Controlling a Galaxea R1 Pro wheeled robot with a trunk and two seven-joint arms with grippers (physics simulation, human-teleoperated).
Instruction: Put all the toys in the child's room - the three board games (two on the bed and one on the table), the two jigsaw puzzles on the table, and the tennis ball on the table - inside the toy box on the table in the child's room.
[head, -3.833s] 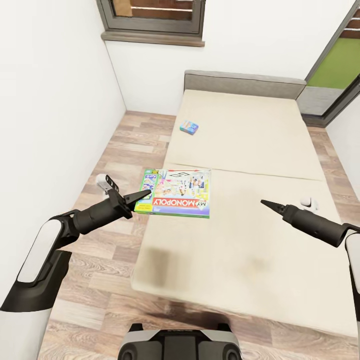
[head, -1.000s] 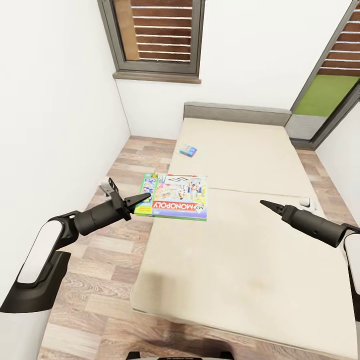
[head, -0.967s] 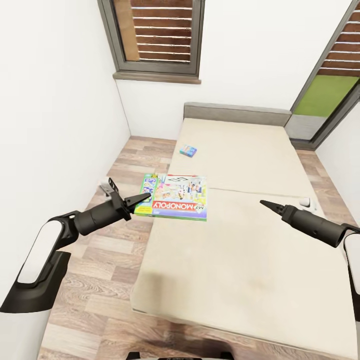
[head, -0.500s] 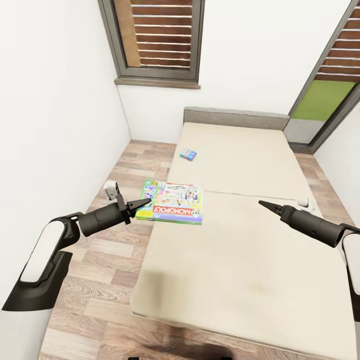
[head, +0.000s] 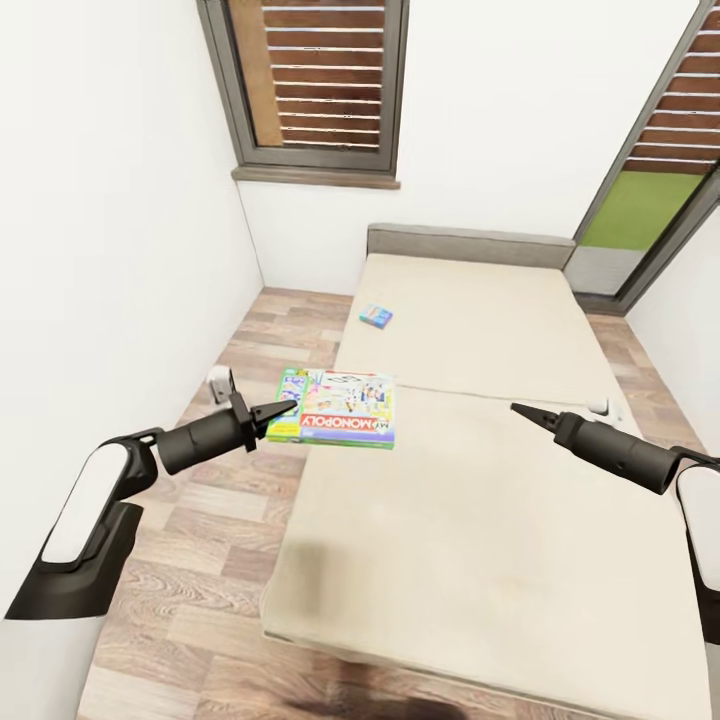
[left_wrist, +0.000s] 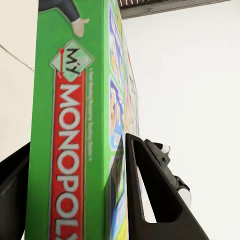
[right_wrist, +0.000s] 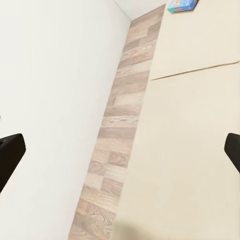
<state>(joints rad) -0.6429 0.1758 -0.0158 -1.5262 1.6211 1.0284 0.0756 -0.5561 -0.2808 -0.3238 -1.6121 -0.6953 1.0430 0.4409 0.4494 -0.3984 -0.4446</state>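
MY MONOPOLY board game (head: 338, 421) sits clamped between my left gripper (head: 283, 410) fingers, lifted off the bed (head: 480, 500); right gripper (head: 519, 409) spread wide, empty. Small blue game (head: 376, 317) lies beyond the fingertips; boxing is left

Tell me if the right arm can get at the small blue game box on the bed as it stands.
Probably not yet: the right gripper is open and free, nothing blocks it, but the small blue game box lies well beyond, nearer the headboard.

Left gripper (head: 285, 409) jaws clamped; right gripper (head: 520, 410) jaws spread wide, both arms outstretched.
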